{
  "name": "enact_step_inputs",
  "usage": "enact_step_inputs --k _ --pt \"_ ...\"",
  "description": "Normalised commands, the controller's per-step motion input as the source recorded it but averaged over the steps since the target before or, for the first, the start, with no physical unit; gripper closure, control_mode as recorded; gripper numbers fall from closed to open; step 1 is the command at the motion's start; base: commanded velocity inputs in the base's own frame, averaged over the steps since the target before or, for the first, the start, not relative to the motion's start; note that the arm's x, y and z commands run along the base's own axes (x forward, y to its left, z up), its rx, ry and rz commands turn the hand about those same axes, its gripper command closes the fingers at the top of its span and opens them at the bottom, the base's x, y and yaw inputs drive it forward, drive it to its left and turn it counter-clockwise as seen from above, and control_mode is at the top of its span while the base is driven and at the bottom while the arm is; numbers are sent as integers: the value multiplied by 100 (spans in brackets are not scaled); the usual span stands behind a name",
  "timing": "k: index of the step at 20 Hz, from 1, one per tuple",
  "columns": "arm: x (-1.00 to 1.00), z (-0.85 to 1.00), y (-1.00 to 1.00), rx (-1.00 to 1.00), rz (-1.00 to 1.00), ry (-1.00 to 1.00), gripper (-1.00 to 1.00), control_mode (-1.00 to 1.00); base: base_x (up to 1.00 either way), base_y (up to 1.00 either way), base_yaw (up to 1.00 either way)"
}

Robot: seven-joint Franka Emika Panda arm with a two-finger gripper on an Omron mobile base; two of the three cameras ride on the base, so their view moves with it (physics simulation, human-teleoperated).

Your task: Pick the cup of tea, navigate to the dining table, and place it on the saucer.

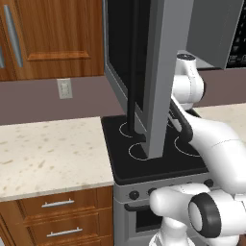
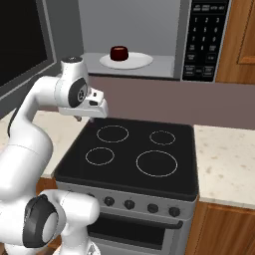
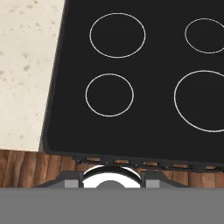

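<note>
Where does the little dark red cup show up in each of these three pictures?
Left base view: I can't find it; the open microwave door blocks that side.
Right base view: the cup of tea sits on a white plate inside the open microwave, upper middle.
Hand view: not in this picture.
Shared landmark: the black stovetop.

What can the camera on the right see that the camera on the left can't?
The right base view alone shows the cup of tea on a white plate inside the open microwave. The left base view alone shows a wall outlet and two wooden drawers. Both show the black stovetop, its knobs, the speckled counter and the white arm.
</note>
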Motion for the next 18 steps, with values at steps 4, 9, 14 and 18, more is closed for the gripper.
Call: enact_step_inputs --k 4,9,14,18 --pt "-22 0 -5 1 0 -4 -100 -100 0 0 0" --pt "-20 3 -25 8 0 -12 -100 -100 0 0 0" --pt "-15 24 -63 10 13 -14 -100 -100 0 0 0" --pt "0 27 -57 8 21 -12 -100 -100 0 0 0"
